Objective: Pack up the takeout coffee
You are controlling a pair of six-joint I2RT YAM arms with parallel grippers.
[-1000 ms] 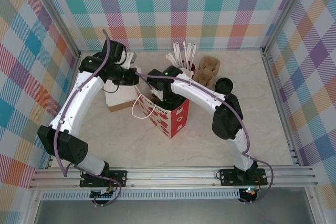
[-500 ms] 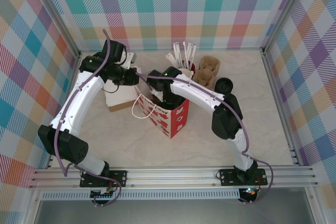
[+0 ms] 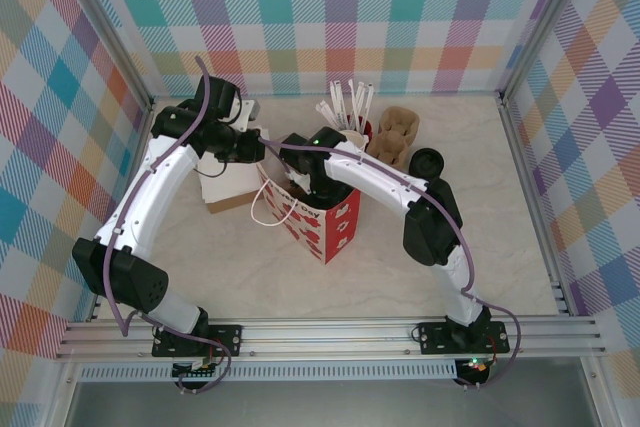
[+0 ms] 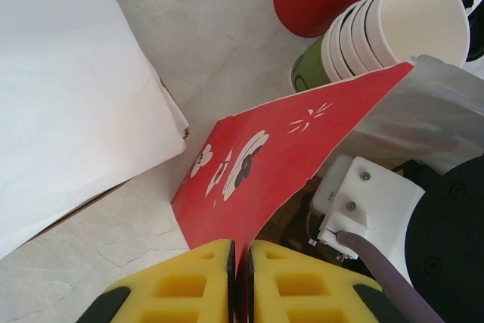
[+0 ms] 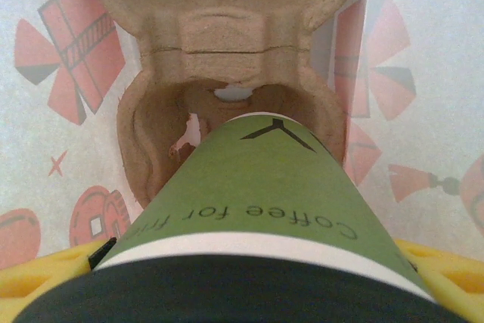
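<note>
Now seating step: right gripper [image 5: 242, 281] clamped around green coffee cup [image 5: 257, 187], inside red bag [image 4: 265, 156], base at cardboard carrier [image 5: 219, 28] pocket. Left gripper [image 4: 240, 262] pinches bag rim, holding mouth open. Lower straight, cup upright; release only once seated.

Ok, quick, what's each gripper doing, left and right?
Left gripper: closed on the rim of the red paper bag.
Right gripper: holding the green paper coffee cup.
</note>
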